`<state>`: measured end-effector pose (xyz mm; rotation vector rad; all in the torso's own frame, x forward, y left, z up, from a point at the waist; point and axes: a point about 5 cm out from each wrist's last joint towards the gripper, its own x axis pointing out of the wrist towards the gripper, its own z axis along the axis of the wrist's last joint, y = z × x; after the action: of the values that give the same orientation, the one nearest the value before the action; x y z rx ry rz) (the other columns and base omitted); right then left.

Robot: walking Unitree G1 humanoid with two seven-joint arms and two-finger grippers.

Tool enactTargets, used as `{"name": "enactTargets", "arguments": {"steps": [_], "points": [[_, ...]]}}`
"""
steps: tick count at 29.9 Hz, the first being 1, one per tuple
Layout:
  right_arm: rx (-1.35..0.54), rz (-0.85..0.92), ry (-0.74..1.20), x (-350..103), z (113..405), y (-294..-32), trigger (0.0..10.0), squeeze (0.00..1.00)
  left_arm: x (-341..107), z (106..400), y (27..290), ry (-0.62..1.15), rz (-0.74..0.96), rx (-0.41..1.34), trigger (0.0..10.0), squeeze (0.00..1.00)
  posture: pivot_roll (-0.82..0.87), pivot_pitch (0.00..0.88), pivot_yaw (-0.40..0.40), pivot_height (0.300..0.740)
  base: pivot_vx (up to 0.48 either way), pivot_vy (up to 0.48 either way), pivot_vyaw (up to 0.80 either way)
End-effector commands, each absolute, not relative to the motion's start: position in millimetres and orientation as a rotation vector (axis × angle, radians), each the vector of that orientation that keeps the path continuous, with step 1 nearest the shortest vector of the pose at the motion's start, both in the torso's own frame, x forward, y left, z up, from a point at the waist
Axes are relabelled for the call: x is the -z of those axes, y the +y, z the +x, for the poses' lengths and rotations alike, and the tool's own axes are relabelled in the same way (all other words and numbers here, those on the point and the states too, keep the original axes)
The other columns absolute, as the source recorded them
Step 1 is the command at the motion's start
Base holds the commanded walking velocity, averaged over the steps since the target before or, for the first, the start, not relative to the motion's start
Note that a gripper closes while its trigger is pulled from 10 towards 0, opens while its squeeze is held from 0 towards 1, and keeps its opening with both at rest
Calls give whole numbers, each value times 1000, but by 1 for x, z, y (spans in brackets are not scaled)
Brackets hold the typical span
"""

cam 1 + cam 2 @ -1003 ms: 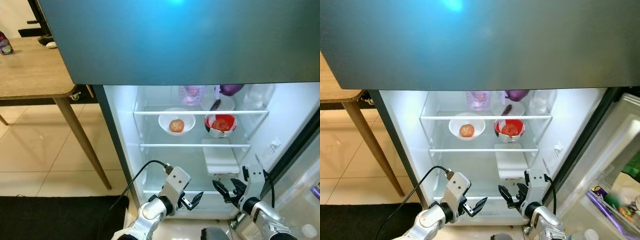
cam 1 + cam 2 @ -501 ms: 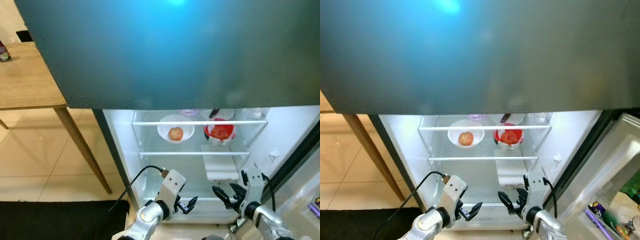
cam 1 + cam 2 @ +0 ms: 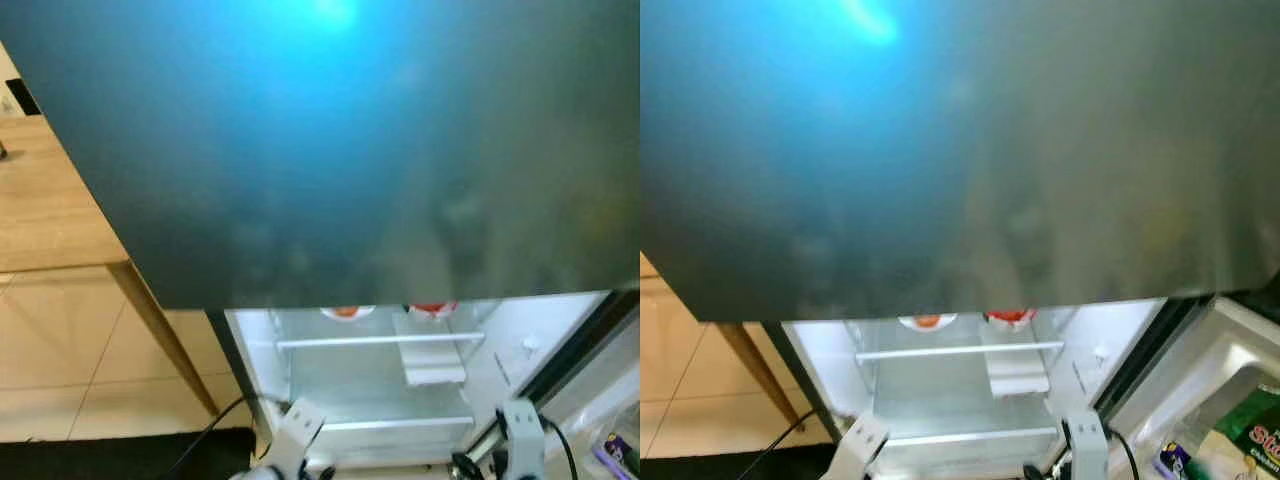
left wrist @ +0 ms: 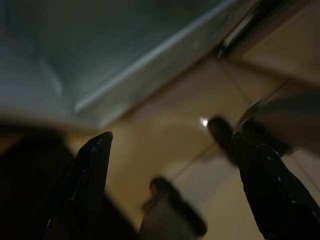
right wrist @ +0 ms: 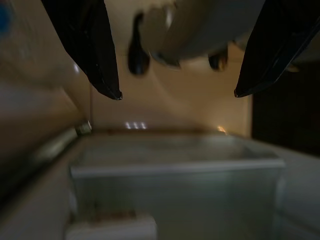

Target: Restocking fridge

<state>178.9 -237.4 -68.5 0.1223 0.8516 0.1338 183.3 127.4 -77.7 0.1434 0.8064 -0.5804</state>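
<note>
Left claw (image 4: 170,145) and right claw (image 5: 177,92) both hanging spread, empty, low before fridge (image 3: 380,370); shelves lying far, straight ahead, equally near.

A home kitchen: an open, lit white fridge (image 3: 370,385) with glass shelves, a wooden table (image 3: 45,215) beside it, beige floor tiles (image 3: 70,350) below.

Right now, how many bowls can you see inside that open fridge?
2, side by side on a shelf: a white bowl to the left, a red-filled bowl to the right. The freezer door hides the shelves above, so more may exist.
</note>
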Motion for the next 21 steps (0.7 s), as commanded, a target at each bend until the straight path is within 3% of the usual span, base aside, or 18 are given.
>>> {"name": "enactTargets", "arguments": {"steps": [1, 3, 10, 12, 21], "points": [[-122, 125, 897, 74, 169, -236, 10000, 0, 84, 172, 138, 871, 144, 547, 10000, 0, -61, 0, 5, 740, 0, 0, 0], [-73, 163, 962, 83, 149, -238, 10000, 0, 95, 151, 152, 978, 108, 477, 10000, 0, -65, 0, 7, 740, 0, 0, 0], [17, 205, 1060, 95, 117, -243, 10000, 0, 105, 125, 169, 1097, 58, 354, 10000, 0, -70, 0, 8, 740, 0, 0, 0], [122, 172, 1140, 101, 94, -249, 10000, 0, 108, 117, 178, 1133, 23, 251, 10000, 0, -70, 0, 4, 740, 0, 0, 0], [214, 132, 1233, 106, 73, -254, 10000, 0, 107, 120, 185, 1135, -1, 159, 10000, 0, -69, 0, 2, 740, -30, 0, 0]]}}
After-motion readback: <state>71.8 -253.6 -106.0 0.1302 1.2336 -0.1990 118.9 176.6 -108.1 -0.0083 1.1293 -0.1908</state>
